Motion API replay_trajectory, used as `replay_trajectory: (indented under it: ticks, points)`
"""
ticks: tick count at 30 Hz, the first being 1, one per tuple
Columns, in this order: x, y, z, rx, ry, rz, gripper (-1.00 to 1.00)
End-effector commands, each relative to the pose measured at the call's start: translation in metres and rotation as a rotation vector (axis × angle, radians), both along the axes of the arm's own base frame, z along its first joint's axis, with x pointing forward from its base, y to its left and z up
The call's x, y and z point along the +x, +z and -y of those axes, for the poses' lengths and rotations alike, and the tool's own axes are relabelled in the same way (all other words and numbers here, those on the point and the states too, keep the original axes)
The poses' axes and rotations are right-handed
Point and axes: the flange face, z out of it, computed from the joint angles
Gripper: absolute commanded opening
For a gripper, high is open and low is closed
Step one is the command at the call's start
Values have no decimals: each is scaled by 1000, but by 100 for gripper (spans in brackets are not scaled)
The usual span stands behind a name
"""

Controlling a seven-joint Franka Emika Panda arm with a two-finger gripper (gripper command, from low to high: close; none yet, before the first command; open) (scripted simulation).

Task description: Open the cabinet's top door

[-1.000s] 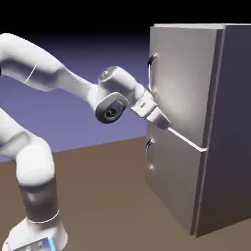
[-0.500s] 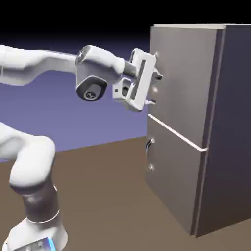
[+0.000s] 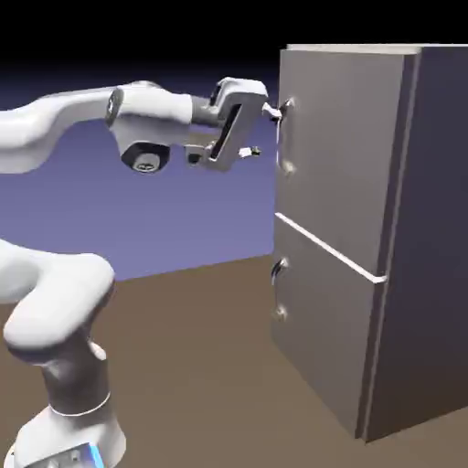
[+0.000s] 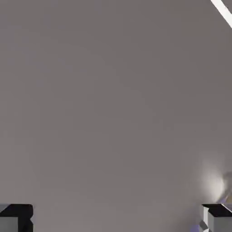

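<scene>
The tool [image 3: 260, 131] stood fully open and held nothing, pointing level at the cabinet [image 3: 366, 228] on the bench [image 3: 201, 366]. Its upper fingertip lay just beside the top end of the long handle [image 3: 284, 137] on the top door [image 3: 338, 151], which sat shut directly ahead. Up close, grey metal [image 4: 113, 104] filled the hand view between the two fingertips [image 4: 16, 217].

cabinet [image 3: 402, 228]: brushed grey metal | arm [image 3: 55, 137]: glossy white | table [image 3: 210, 366]: matt brown

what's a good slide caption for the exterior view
Open claw level at the top door's handle, both doors of the grey cabinet shut.
</scene>
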Motion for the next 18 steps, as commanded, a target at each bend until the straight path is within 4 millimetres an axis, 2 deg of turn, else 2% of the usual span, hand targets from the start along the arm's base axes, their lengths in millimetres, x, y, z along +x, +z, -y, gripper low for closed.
replay_trajectory:
  ticks: [1, 7, 14, 15, 18]
  points:
    - [0, -2, -5, 57, -10, 18, 0]
    - [4, -18, -31, 396, -50, 116, 0]
    - [20, -50, -55, 774, -64, 207, 0]
    - [20, -50, -55, 774, -64, 207, 0]
    - [45, -49, -55, 775, -64, 210, 0]
